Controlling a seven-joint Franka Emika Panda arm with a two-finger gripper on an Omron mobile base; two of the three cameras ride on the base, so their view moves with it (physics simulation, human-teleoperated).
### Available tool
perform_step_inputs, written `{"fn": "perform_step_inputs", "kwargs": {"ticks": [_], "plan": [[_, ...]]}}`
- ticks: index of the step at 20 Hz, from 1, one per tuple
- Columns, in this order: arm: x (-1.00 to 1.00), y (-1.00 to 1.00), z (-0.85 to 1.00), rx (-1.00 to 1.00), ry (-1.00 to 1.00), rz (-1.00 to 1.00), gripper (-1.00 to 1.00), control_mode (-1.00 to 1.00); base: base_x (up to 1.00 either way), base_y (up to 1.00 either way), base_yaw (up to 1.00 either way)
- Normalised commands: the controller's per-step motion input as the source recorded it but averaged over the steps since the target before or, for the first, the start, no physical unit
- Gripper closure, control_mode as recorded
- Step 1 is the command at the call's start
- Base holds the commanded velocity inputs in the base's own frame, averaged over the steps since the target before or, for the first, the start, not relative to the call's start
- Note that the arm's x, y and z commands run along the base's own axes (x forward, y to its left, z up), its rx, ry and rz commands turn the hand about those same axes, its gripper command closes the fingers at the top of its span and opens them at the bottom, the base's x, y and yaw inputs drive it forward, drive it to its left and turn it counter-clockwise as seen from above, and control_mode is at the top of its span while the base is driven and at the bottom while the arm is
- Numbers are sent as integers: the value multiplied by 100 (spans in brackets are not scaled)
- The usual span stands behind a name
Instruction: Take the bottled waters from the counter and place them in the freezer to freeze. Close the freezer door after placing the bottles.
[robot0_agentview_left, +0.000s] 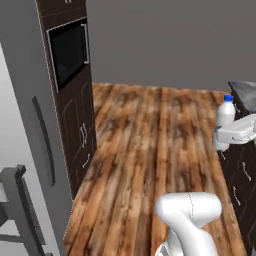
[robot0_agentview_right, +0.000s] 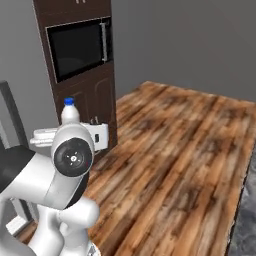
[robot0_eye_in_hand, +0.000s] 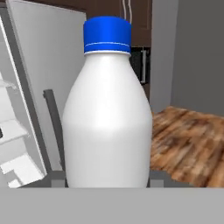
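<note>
Risk sits mostly in the grip and the swing. The pincer (robot0_eye_in_hand: 107, 183) is closed on the milky white bottle (robot0_eye_in_hand: 107, 127), low on its body, and holds it upright in the air above the wooden floor (robot0_agentview_left: 150, 145), well clear of any worktop. The bottle is smooth and rounded, and the fingers grasp only its lower part, so a quick turn of the arm could probably tip it or let it slide out, and a fall would land it on the floor. In the hand view the freezer (robot0_eye_in_hand: 13, 144) lies to the left with its white shelves showing, and the grey freezer door (robot0_eye_in_hand: 48, 65) stands to the left of the bottle, with the dark cabinets behind. A sweep taken too tightly could likely knock the blue cap (robot0_eye_in_hand: 107, 35) or the bottle's shoulder against the door's edge or a shelf front. Set too near a shelf lip, the bottle might topple when released and block the door from closing.

Count: one bottle, one blue cap, one pincer, one built-in oven (robot0_agentview_right: 80, 47), one freezer door with one long dark handle (robot0_agentview_left: 45, 142).
</note>
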Motion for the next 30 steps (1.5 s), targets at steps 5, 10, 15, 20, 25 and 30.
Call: {"fn": "perform_step_inputs", "kwargs": {"ticks": [5, 10, 15, 20, 25, 30], "plan": [[0, 0, 0, 0, 0, 0, 100, 100, 89, -66, 65], [0, 0, 0, 0, 0, 0, 100, 100, 88, -70, 66], [0, 0, 0, 0, 0, 0, 100, 100, 73, -68, 72], [0, 0, 0, 0, 0, 0, 100, 100, 33, -63, 70], [0, 0, 0, 0, 0, 0, 100, 100, -4, -19, 59], [0, 0, 0, 0, 0, 0, 100, 100, 2, 9, 56]]}}
